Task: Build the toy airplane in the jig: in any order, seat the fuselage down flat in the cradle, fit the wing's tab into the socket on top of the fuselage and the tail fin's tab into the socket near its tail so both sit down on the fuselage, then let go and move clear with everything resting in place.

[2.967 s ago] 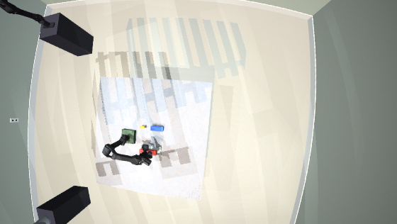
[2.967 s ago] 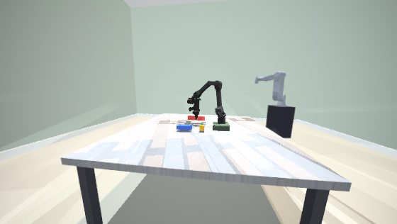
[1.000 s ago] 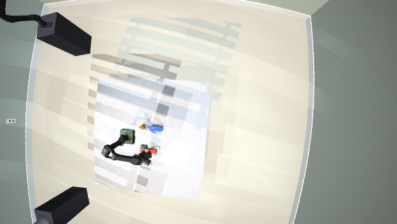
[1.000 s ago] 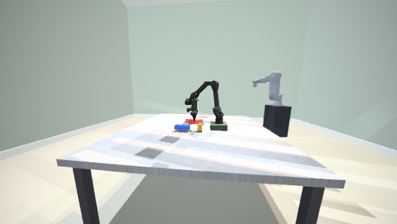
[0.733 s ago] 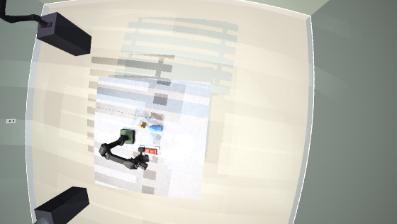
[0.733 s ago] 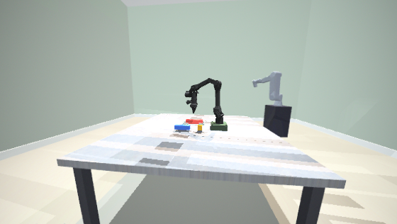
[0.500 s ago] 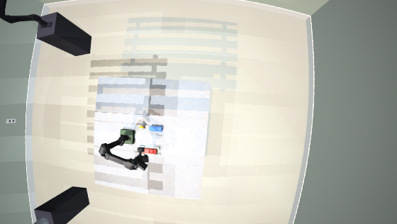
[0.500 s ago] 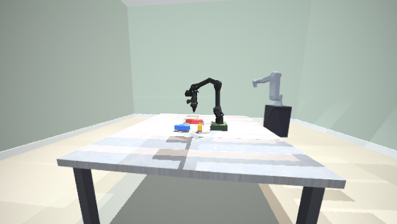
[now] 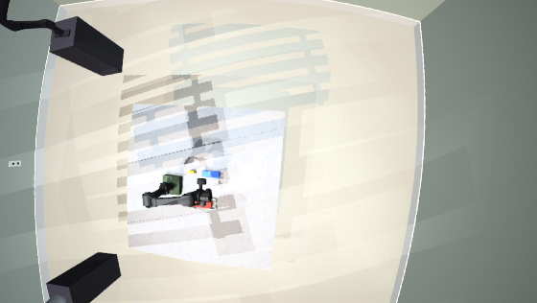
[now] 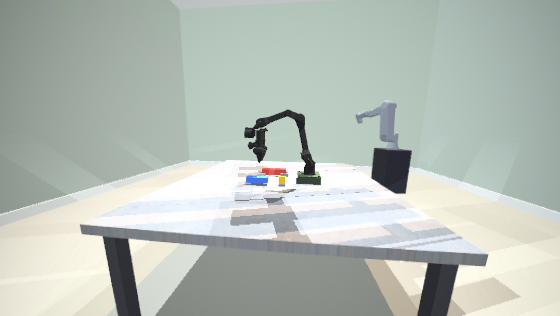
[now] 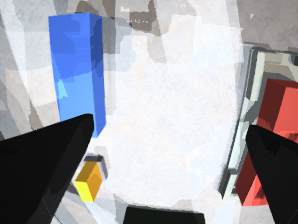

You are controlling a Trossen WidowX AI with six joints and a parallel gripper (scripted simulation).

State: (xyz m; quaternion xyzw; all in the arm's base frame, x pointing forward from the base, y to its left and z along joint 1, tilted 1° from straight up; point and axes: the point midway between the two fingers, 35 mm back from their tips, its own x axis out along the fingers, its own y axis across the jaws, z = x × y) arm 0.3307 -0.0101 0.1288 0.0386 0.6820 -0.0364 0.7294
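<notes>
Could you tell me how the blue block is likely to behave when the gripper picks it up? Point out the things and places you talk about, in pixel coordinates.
The blue block (image 9: 211, 174) (image 10: 257, 179) (image 11: 75, 70) looks rigid, so it probably won't sag or bend. Its flat faces and straight edges suggest it would slide rather than roll. Being long, it might tilt if gripped near one end.

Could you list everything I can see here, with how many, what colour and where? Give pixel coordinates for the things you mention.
Red toy body (image 9: 206, 206) (image 10: 274, 171) (image 11: 276, 102): one, red, in the cradle
Cradle (image 11: 254, 75): one, pale grey-green, on the table
Blue block (image 9: 211, 174) (image 10: 257, 179) (image 11: 75, 55): one, blue, on the table
Small piece (image 9: 192, 172) (image 10: 282, 180) (image 11: 89, 181): one, yellow-orange, near the blue block
Table (image 9: 259, 192) (image 10: 280, 245): one, whitish top, dark legs, under everything listed above
Pedestals (image 9: 86, 48) (image 10: 391, 172): two, black, beyond the table
Other arm (image 10: 387, 122): one, grey, on a pedestal
Base (image 9: 176, 186) (image 10: 308, 178): one, green, on the table
Robot arm (image 9: 168, 200) (image 10: 303, 135): one, black, rising from the base
Jaws: one pair, black, open, above the table
</notes>
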